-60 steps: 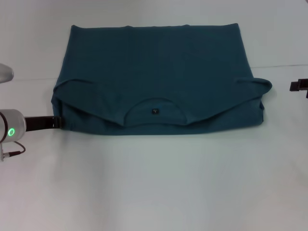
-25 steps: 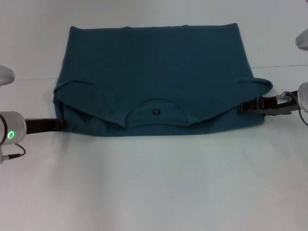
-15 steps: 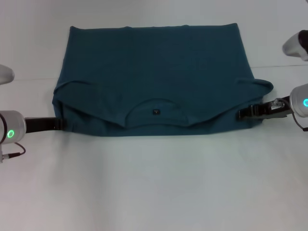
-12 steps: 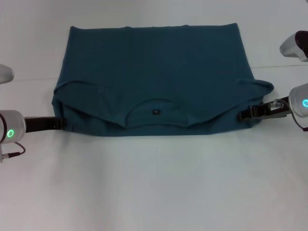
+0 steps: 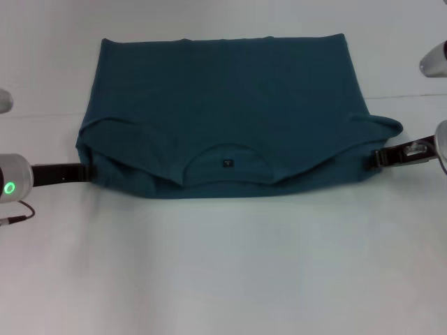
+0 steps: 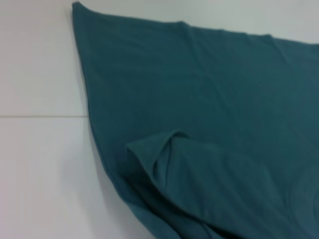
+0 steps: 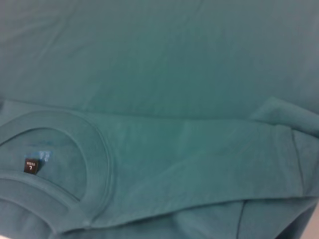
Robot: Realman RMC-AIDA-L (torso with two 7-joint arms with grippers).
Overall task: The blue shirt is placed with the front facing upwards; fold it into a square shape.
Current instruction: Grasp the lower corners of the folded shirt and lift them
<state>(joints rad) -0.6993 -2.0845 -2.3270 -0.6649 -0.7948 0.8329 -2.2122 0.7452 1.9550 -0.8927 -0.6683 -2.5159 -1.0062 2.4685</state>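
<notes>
White worktop (image 5: 223,265) carrying folded blue shirt (image 5: 223,105), left pincer (image 5: 82,172) touching its near left corner, right pincer (image 5: 378,158) touching its near right edge, the left gripping the cloth, the right's grip impossible to tell.

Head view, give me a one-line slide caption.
Half-folded blue shirt on white table, left hand and right hand at its near corners.

This looks like a robot test bench or lab rather than a home: a broad, plain white tabletop (image 5: 223,265) fills the head view from edge to edge, with a faint seam running across it toward the far side. The only item on it is a dark teal-blue cotton T-shirt (image 5: 223,105), laid flat near the far edge. Nothing domestic or shop-like appears around it.
</notes>
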